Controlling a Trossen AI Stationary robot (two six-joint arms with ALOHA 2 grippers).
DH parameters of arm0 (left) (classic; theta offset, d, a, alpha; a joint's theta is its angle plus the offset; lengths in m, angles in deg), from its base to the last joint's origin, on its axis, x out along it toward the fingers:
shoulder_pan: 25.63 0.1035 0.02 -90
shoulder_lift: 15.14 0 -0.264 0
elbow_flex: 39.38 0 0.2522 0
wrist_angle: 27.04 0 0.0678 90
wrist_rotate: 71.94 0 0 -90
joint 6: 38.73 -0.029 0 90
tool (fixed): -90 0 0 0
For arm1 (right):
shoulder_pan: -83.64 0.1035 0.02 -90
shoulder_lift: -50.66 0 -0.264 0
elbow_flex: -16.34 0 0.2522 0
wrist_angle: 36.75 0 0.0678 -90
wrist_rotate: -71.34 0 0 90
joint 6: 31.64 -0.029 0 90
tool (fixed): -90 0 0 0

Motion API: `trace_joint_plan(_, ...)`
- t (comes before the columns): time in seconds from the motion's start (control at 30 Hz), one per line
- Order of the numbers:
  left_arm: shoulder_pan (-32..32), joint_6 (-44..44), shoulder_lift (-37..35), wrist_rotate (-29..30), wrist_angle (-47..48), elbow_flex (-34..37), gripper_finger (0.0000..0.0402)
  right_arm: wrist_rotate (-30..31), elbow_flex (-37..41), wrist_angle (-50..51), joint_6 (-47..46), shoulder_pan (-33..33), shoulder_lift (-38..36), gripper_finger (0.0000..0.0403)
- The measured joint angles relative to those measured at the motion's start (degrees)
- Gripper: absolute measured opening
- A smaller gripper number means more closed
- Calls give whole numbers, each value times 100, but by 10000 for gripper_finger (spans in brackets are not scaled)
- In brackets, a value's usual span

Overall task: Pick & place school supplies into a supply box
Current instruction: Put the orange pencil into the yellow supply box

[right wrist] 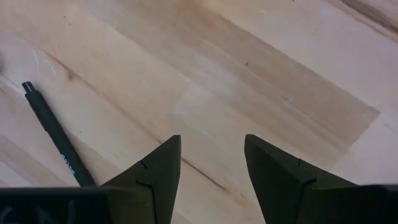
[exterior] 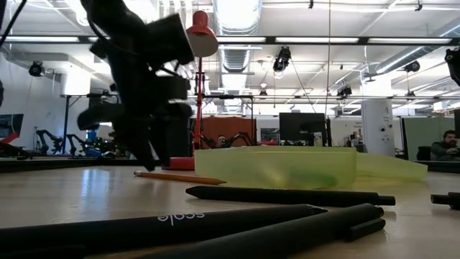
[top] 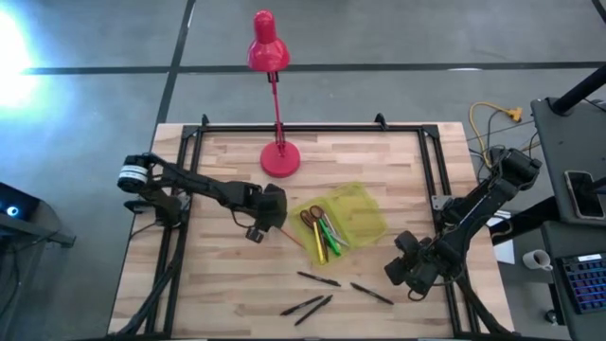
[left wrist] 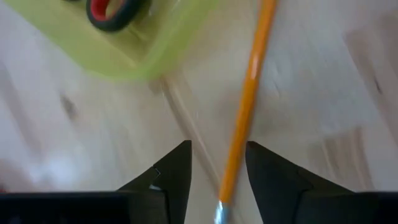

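Note:
The supply box (top: 352,216) lies open on the table's middle, translucent yellow-green, with red-handled scissors (top: 312,216) and a green marker (top: 328,235) in it. An orange pencil (left wrist: 249,93) lies flat on the wood just left of the box. My left gripper (left wrist: 217,146) hangs open over the orange pencil, pointing steeply down, one finger on either side of its metal-tipped end. Several black pens (top: 317,278) lie near the front edge. My right gripper (right wrist: 211,138) waits open above bare wood at the right, beside a black pen (right wrist: 56,140).
A red desk lamp (top: 280,159) stands at the table's far middle, its head (top: 266,47) reaching beyond the far edge. A black frame (top: 312,127) runs around the tabletop. In the low view, pens (exterior: 287,194) lie in front of the box (exterior: 277,167).

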Motion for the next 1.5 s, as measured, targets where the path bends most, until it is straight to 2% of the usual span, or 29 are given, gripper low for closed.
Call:
trace_joint_plan(0.17,97,-248,225,-256,26,13,132,-1,8,-61,-138,0,-5,169)
trace_joint_plan(0.4,90,-362,517,-300,28,2,125,-12,8,-121,-179,0,0,169)
trace_joint_plan(0.5,82,-360,548,-320,97,2,95,-14,8,-116,-203,0,0,169)
trace_joint_plan(0.67,79,-352,557,-446,278,30,13,-14,8,-116,-221,0,0,169)
trace_joint_plan(0.87,-19,-57,525,-440,474,32,7,-14,8,-99,-219,0,0,169)
trace_joint_plan(1.17,-457,132,-226,-583,1772,-95,1,-13,53,-66,-155,0,-2,169)
trace_joint_plan(1.33,-720,133,-745,-336,1963,-542,2,-12,131,-66,-155,0,-7,169)
trace_joint_plan(1.5,-745,22,-744,112,1903,-1335,2,-8,164,-62,-155,0,-7,169)
